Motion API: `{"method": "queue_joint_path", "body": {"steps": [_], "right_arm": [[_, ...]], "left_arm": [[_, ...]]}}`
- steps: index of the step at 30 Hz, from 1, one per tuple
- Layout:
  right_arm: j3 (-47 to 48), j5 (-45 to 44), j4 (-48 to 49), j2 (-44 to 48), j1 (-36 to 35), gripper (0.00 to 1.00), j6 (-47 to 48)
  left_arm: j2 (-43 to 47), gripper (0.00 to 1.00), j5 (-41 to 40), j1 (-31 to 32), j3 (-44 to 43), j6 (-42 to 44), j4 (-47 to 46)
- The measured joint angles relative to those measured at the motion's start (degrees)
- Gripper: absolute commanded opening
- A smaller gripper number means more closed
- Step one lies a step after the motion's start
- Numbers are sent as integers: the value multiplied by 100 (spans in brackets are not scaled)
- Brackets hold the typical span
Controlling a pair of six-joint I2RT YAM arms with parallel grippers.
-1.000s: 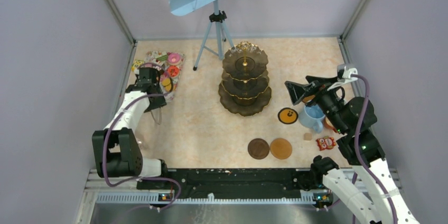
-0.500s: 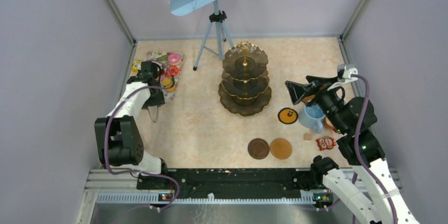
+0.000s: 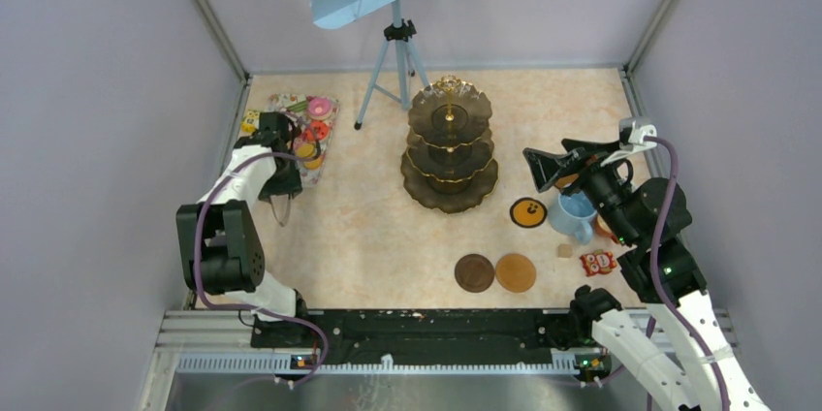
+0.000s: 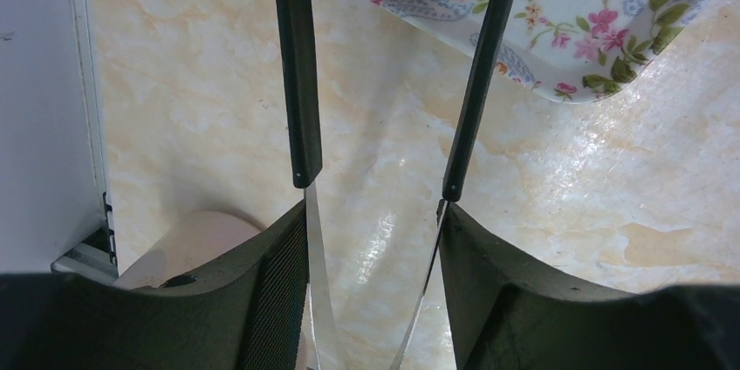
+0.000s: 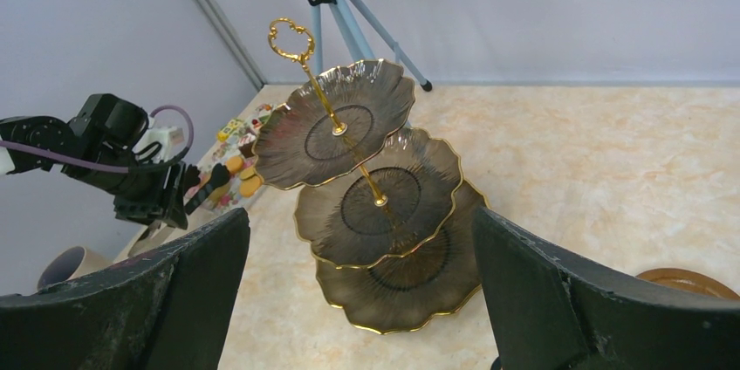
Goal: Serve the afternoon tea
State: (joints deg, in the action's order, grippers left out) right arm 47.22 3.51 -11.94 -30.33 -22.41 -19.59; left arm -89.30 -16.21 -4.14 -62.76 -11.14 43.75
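Left fingers (image 4: 253, 300): half-closed, clamped on black long-armed tongs (image 4: 299, 82) reaching over floral-patterned tray (image 4: 593, 56) of small colourful cakes (image 3: 312, 128), close to left wall. Right fingers (image 5: 157, 300): spread wide, holding nothing, held high above the table. Dark three-tier scalloped gold-rimmed stand (image 3: 450, 144): mid-table, well apart from both; bare marbled tabletop (image 3: 368, 227) around it.

The stand (image 5: 419, 180) is showing dark brown tiers with gold rims. The mat (image 4: 558, 21) is carrying pink flowers and green leaves on white. The counter (image 4: 201, 108) is looking beige and marbled, the tongs (image 4: 298, 65) black, the mug (image 3: 574, 215) light blue.
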Motion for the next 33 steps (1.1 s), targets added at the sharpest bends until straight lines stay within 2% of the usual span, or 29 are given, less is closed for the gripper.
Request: {"method": "queue_joint_path", "body": {"steps": [23, 33], "right_arm": [[0, 0, 0, -4, 0, 95, 0], [0, 0, 0, -15, 0, 95, 0]], "left_arm": [[-201, 60, 74, -76, -2, 17, -20], [-326, 50, 74, -76, -2, 17, -83]]}}
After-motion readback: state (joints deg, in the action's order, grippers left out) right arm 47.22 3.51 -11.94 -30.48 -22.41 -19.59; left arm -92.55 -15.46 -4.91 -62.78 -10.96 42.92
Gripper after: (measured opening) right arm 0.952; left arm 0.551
